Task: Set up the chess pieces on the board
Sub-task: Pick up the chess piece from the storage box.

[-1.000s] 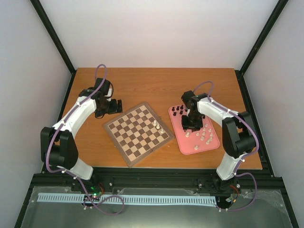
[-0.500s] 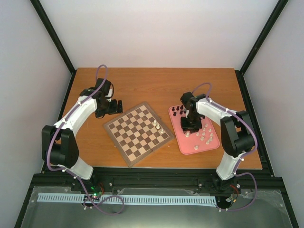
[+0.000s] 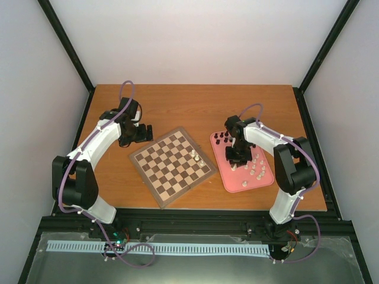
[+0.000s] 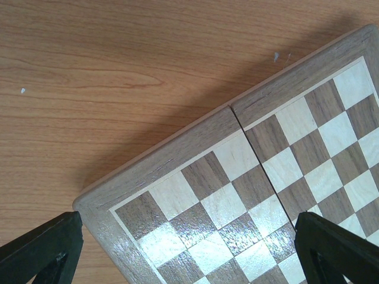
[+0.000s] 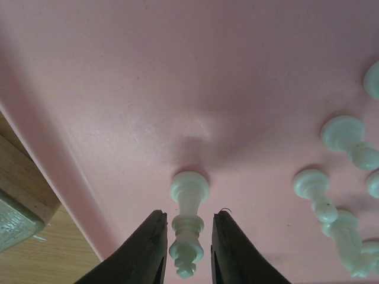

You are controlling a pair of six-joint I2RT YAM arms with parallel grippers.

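Observation:
The board (image 3: 172, 165) lies turned at the table's middle, with three white chess pieces (image 3: 196, 158) on its right side. My right gripper (image 3: 235, 157) is down over the pink tray (image 3: 237, 180). In the right wrist view its jaws (image 5: 186, 248) stand narrowly open around an upright white piece (image 5: 188, 204), with a thin gap on each side. My left gripper (image 3: 145, 132) is open and empty at the board's far-left corner (image 4: 237, 189), its fingers (image 4: 41, 248) wide apart.
The tray holds several black pieces (image 3: 223, 138) at its far end and several white pieces (image 3: 257, 168) at its near right. Bare wooden table (image 4: 118, 71) surrounds the board.
My right gripper has shifted slightly left and settled over the white piece on the tray. The left arm has barely moved.

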